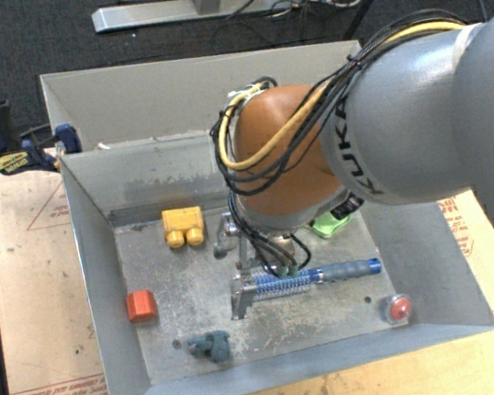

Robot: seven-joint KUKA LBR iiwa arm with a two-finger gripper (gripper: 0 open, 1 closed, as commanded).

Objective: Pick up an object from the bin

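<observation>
My gripper [234,268] hangs low over the middle of the bin floor, open, with one finger toward the back and the other toward the front. A blue brush [320,275] lies flat just right of the front finger, bristle end toward that finger and handle pointing right. Whether the finger touches the bristles I cannot tell. Nothing sits between the fingers. A yellow block [183,226] with two round studs lies behind and to the left of the gripper.
A red cube [140,305] lies at the left of the floor. A grey-blue lump [210,346] sits near the front wall and a small red round thing [397,309] in the front right corner. A green thing [330,223] peeks from under the arm.
</observation>
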